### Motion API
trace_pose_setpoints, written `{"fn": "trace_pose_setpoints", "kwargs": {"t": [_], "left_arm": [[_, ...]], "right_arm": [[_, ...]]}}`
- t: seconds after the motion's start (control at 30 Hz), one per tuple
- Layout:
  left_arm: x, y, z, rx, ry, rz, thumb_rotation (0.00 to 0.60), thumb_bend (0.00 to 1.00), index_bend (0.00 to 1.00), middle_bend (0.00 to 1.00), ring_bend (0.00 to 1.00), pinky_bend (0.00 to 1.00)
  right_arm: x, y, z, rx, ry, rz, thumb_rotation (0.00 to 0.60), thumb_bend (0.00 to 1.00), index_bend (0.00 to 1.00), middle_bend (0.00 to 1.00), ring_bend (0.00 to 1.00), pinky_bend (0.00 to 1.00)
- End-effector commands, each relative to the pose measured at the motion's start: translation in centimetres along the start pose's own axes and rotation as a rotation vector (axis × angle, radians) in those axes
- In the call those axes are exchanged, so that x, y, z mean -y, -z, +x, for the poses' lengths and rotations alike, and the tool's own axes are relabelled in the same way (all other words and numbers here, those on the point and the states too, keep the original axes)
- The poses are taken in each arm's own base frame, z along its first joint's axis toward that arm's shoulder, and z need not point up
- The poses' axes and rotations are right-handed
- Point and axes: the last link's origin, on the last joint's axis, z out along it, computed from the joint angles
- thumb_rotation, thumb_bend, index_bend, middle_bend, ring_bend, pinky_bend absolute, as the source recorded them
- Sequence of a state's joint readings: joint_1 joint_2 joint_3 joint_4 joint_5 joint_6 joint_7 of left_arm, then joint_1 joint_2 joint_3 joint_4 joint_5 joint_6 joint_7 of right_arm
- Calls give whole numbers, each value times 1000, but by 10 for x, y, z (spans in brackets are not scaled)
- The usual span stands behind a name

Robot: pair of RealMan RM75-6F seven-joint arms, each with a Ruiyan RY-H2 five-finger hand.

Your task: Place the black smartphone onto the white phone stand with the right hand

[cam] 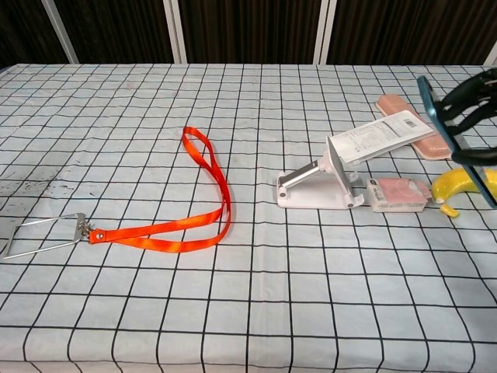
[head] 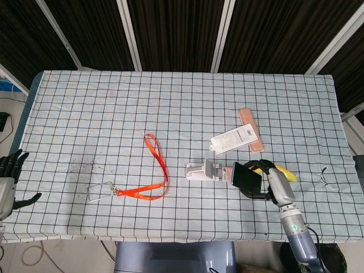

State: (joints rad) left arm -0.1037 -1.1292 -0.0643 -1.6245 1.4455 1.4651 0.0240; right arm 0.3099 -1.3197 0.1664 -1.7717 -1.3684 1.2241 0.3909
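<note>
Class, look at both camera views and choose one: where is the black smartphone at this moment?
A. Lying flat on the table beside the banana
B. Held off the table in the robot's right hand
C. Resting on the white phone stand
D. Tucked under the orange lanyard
B: the right hand grips the black smartphone tilted above the cloth, just right of the white phone stand, not yet on it.
</note>
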Motion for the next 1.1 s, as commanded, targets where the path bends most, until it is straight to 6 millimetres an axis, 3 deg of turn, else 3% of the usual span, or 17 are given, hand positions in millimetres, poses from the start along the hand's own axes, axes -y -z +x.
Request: {"fn": "trace_pose_setpoints", "kwargs": {"t": [0.03, 0.7, 1.1], "left_arm": [[0, 0, 0, 0, -1, 2, 600, 0, 0, 0, 0, 0], [2, -4, -3, 10, -8, 40, 600, 0, 0, 0, 0, 0], [3, -5, -4, 19, -8, 51, 600, 0, 0, 0, 0, 0]], "right_arm": [[16, -22, -1, 30, -212, 98, 600, 440, 497, 500, 469, 169], [10, -66, -43, 80, -360, 117, 600, 445, 497, 497, 466, 169], [7, -80, -70, 61, -394, 146, 600, 445, 497, 496, 465, 169]]}}
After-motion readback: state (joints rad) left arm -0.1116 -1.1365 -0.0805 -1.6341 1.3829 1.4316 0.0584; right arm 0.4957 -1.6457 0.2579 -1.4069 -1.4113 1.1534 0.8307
